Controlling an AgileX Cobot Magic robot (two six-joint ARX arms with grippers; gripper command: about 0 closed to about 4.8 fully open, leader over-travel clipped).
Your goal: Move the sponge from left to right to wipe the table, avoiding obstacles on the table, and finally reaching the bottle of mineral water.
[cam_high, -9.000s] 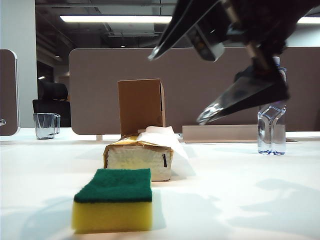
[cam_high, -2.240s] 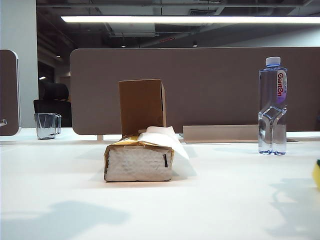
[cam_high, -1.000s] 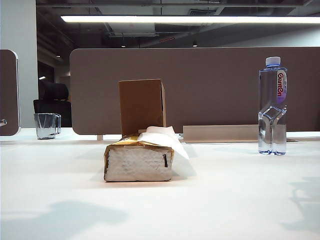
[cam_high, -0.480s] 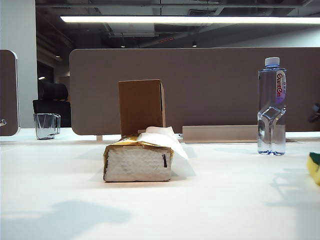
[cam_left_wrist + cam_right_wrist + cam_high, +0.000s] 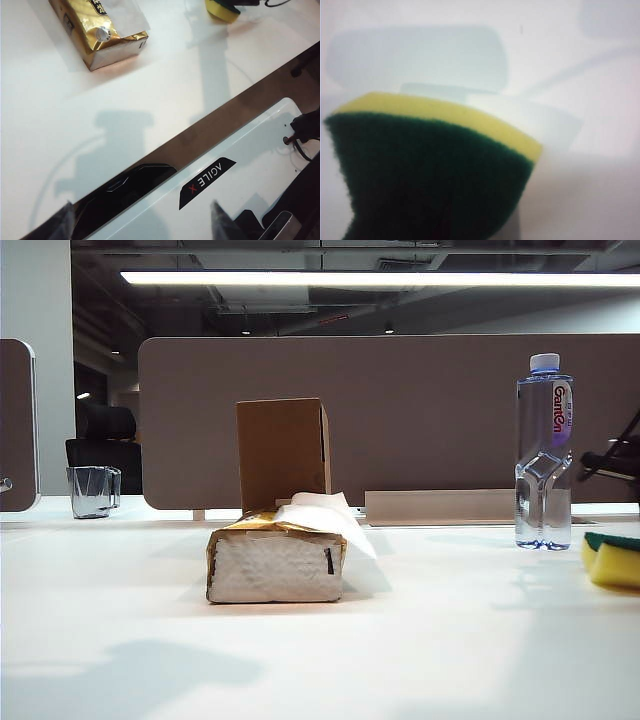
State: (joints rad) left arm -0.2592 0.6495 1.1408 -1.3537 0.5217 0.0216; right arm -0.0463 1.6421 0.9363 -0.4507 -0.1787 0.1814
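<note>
My right gripper (image 5: 612, 468), jaws pinching the sponge (image 5: 612, 559), rests it on the bench (image 5: 420, 640) beside the bottle of mineral water (image 5: 544, 452); my left gripper (image 5: 142, 227) hangs spread.

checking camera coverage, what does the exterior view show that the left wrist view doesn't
Only the exterior view shows the water bottle, the cardboard box and the glass cup. Only the left wrist view shows the open left gripper over the robot's white base. Both show the tissue pack, the sponge and the table.
</note>
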